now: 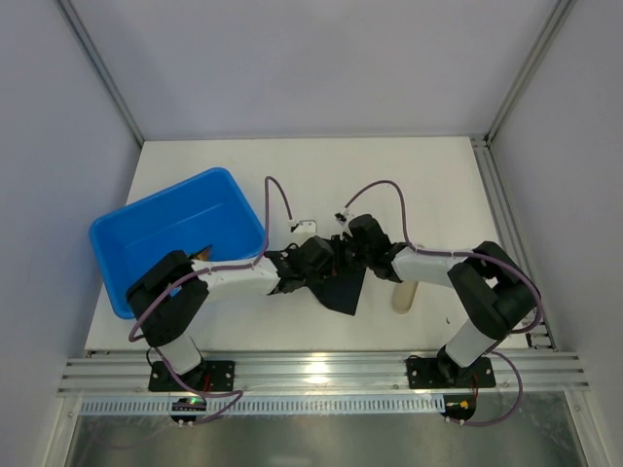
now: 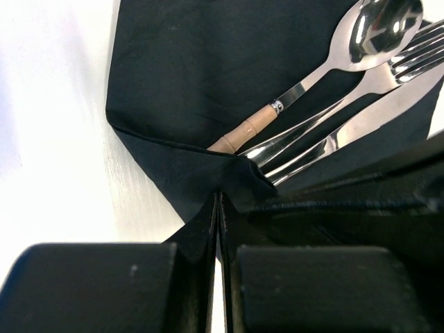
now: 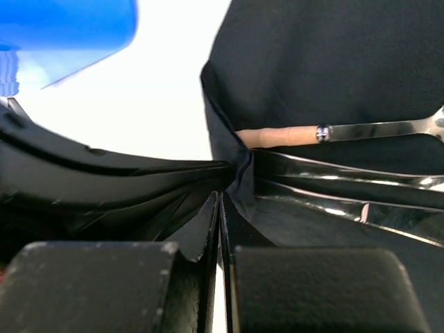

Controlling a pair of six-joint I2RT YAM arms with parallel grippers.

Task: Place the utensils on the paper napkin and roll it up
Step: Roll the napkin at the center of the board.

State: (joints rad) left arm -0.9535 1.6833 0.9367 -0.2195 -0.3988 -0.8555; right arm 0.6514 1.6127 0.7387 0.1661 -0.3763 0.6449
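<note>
Left fingers (image 2: 205, 232) and right fingers (image 3: 205, 229) look clenched on the paper napkin (image 2: 208, 76) fold, mid-desk (image 2: 55, 139); utensils (image 2: 371, 80) lie on it. My worries: uneven pull tears the paper, or the utensils slide out.

The left tool (image 2: 219, 202) and right tool (image 3: 220, 202) are crowding together on the black napkin (image 1: 346, 290), the blue tub (image 1: 165, 238) is blocking the left, the beige cylinder (image 1: 404, 295) is lying just right, and the far bench (image 1: 428, 185) is lying open.

Overhead camera looks steeply down from 6 o'clock, far off. Both wrist cameras, very close, share the paper napkin (image 2: 208, 69) fold and utensils (image 2: 326, 69).
</note>
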